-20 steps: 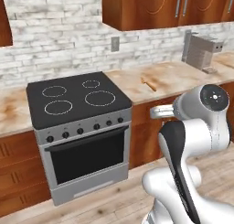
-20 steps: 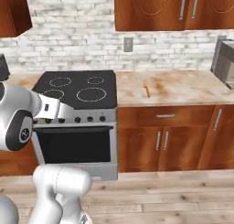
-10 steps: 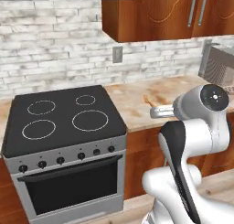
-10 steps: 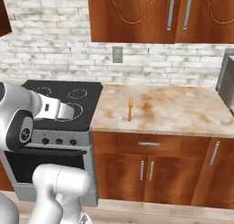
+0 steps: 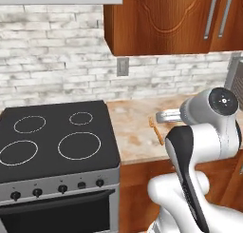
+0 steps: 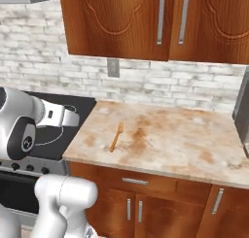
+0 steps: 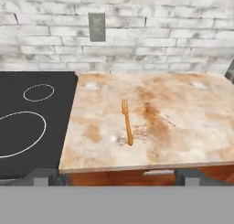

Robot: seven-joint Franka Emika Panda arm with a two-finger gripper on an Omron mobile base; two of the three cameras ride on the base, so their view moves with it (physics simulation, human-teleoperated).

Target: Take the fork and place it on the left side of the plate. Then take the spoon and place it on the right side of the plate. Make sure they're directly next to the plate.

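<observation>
Fork lies flat on the counter, ahead of and below the gripper, whose jaws stand wide apart, empty. Such a slim, flat handle could easily slip the fingers if they close too high.

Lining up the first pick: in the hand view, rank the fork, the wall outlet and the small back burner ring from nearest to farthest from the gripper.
1. The fork, mid-counter, straight ahead of the open gripper.
2. The small burner ring, off to the left on the stove.
3. The wall outlet, up on the brick backsplash.
</observation>
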